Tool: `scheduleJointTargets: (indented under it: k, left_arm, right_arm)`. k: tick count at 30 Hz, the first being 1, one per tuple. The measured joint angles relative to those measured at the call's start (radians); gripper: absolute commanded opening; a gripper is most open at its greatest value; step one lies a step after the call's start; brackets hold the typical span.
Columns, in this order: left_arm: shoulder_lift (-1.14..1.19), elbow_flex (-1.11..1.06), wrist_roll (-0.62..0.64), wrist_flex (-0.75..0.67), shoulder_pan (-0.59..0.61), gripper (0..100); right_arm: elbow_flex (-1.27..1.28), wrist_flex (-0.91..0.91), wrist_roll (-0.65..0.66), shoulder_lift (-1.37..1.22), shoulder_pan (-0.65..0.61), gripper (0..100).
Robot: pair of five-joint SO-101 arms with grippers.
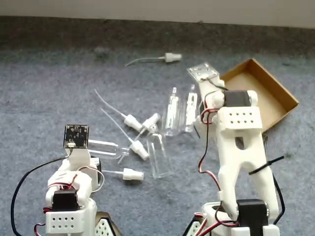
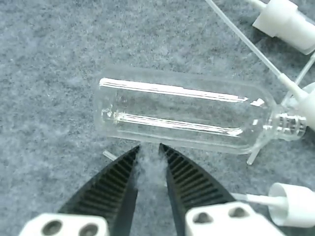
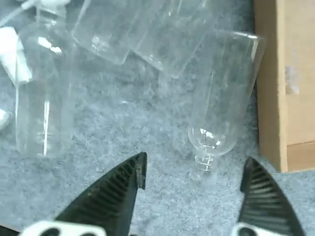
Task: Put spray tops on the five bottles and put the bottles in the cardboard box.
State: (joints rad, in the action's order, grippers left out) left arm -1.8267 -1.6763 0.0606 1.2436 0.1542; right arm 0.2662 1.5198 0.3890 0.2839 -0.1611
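In the high view the right arm (image 1: 241,142) hides the bottle (image 3: 221,88) lying beside the cardboard box (image 1: 261,91).

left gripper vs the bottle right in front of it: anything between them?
Nothing in the way. In the left wrist view, bare grey mat is all that lies between the left gripper and the side of the bottle, which lies flat just past the jaws.
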Motion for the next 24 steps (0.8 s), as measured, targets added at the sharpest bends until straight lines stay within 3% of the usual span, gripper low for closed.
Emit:
scheduleJointTargets:
  k: [5,10,19,24]
  left_arm:
    - [0.0,0.0,0.0,0.0,0.0,1]
    - [0.0,0.0,0.0,0.0,0.0,1]
    - [0.0,0.0,0.0,0.0,0.0,1]
    - [0.0,0.0,0.0,0.0,0.0,1]
  right_arm:
    - [-0.203,0.002,-0.08,-0.172,-0.068,39.9]
    - [-0.436,0.002,-0.242,-0.408,-0.121,39.9]
    - [-0.761,0.017,-0.443,-0.779,-0.127,39.9]
    - [-0.936,0.06,-0.5,-0.913,-0.127,33.7]
